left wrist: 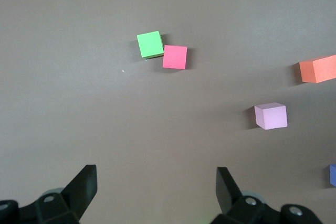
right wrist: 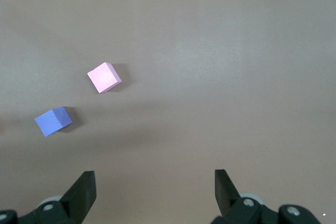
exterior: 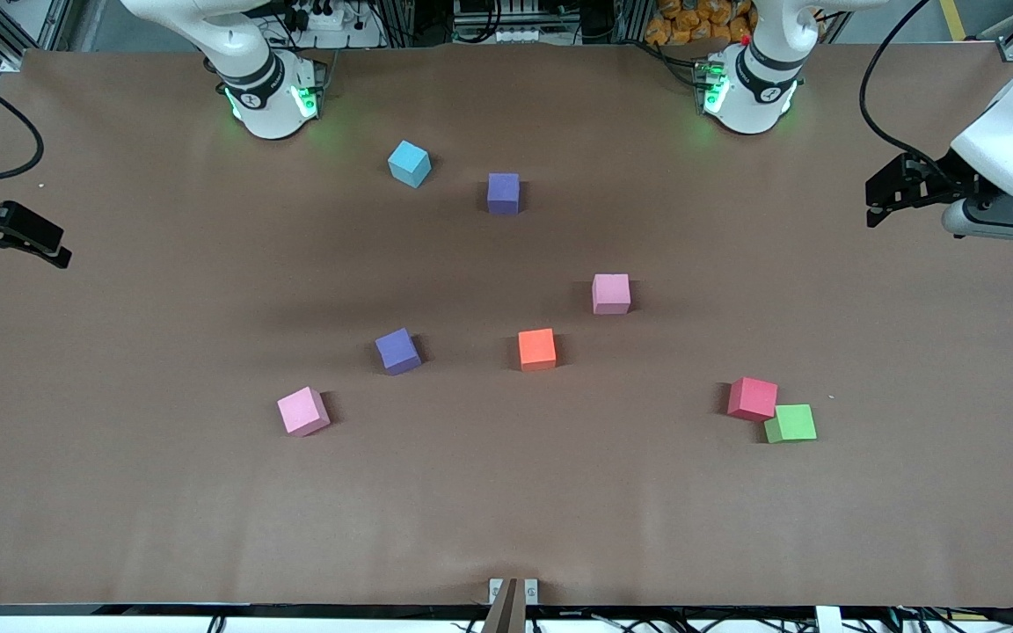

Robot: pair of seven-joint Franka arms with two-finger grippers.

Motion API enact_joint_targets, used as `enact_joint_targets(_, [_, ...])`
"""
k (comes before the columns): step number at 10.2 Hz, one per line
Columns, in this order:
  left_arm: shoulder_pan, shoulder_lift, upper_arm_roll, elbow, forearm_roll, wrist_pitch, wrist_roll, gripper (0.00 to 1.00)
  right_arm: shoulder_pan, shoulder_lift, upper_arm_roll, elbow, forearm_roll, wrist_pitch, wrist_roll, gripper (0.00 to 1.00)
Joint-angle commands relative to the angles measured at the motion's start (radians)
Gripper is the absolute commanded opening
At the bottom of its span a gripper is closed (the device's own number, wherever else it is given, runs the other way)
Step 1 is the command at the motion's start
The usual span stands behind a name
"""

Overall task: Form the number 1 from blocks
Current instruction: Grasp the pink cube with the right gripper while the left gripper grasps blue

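Five task blocks lie scattered on the brown table. One purple block sits nearest the robot bases, and the other purple block lies mid-table. A pink block lies beside the orange-red block. The second pink block is nearest the front camera. My left gripper hangs open and empty over the left arm's end of the table. Over the right arm's end, my right gripper is also open and holds nothing.
A light blue cube sits near the right arm's base. A crimson cube and a green cube touch each other toward the left arm's end.
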Motion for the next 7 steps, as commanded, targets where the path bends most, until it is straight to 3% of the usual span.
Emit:
enact_joint_targets(1, [0.016,-0.017,-0.022,-0.002,0.0,-0.013,0.002,1.0,-0.01,-0.007,0.014,-0.008,-0.011,-0.007,-0.008,1.0])
enact_joint_targets(4, [0.009,-0.007,-0.037,-0.007,-0.079,-0.013,-0.003,1.0,-0.008,0.042,0.014,-0.014,0.057,-0.012,-0.01,1.0])
enact_joint_targets(6, [0.006,0.001,-0.199,-0.039,-0.1,-0.009,-0.181,1.0,0.03,0.166,0.014,-0.012,0.16,0.069,-0.007,1.0])
enact_joint_targets(7, [0.003,0.022,-0.306,-0.062,-0.101,0.013,-0.311,1.0,0.056,0.232,0.014,-0.009,0.163,0.125,-0.005,1.0])
